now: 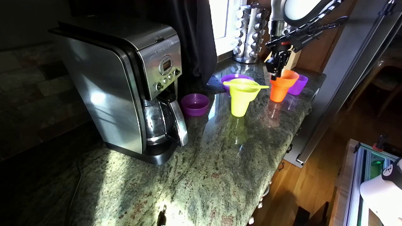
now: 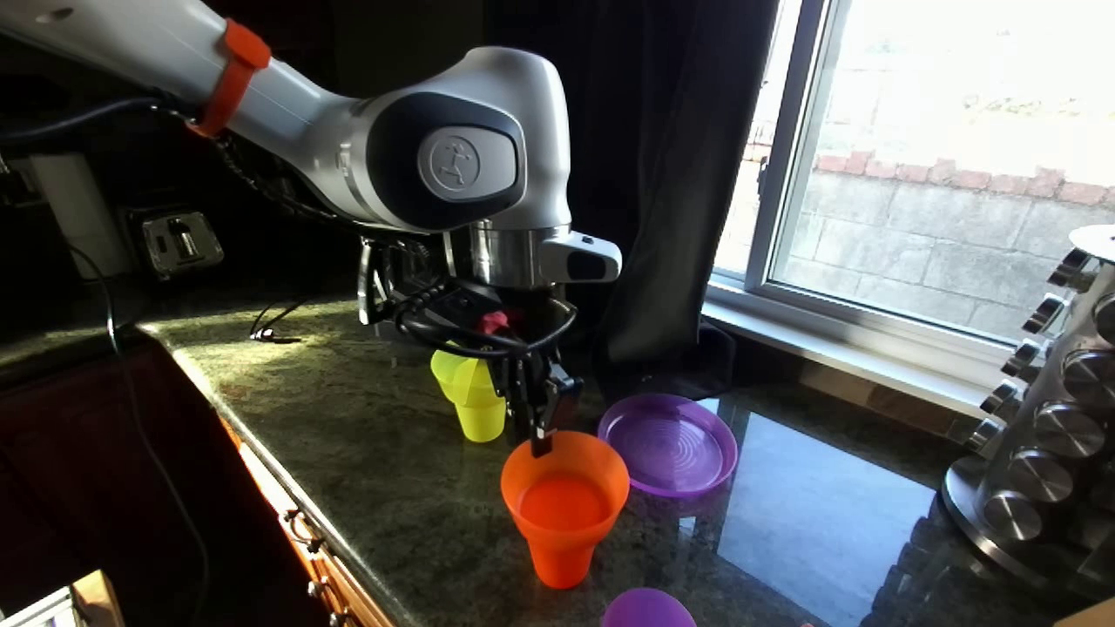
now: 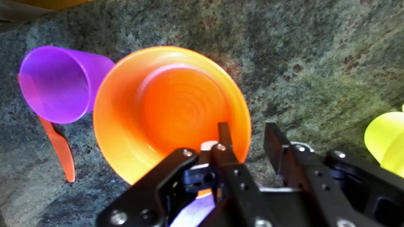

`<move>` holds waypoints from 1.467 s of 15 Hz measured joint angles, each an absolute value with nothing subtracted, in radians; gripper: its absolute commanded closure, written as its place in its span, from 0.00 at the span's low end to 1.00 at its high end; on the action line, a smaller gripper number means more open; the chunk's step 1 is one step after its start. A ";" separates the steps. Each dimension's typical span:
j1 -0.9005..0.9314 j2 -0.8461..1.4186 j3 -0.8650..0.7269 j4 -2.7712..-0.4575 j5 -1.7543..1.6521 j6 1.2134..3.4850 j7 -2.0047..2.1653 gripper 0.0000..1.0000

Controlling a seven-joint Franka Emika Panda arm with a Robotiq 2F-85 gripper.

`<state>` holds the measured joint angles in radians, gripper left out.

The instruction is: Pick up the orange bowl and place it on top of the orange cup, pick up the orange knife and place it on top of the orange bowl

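The orange bowl (image 3: 176, 104) sits upright on top of the orange cup (image 1: 278, 94); both exterior views show this stack, with the bowl (image 2: 601, 488) above the cup (image 2: 562, 562). In the wrist view the bowl hides the cup. My gripper (image 3: 247, 132) is open at the bowl's rim, one finger over the inside and one outside, with a gap between fingers and rim. The gripper also shows in both exterior views (image 1: 274, 77) (image 2: 542, 435). The orange knife (image 3: 61, 148) lies on the counter, its handle end seen through the purple cup (image 3: 56, 85).
A yellow cup (image 1: 239, 106) bears a yellow bowl (image 1: 243, 89) with a yellow knife (image 1: 262, 86) across it. A purple plate (image 2: 671, 444), a purple bowl (image 1: 195, 105), a coffee maker (image 1: 125, 88) and a spice rack (image 1: 249, 34) stand on the counter. The counter's edge is near the orange stack.
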<state>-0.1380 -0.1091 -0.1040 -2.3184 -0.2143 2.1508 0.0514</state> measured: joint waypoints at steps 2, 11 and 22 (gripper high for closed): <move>-0.138 -0.109 -0.104 -2.318 -0.214 2.151 0.051 0.20; -0.162 -0.144 -0.133 -2.296 -0.212 2.151 0.059 0.00; -0.197 -0.183 -0.172 -2.258 -0.199 2.148 0.061 0.00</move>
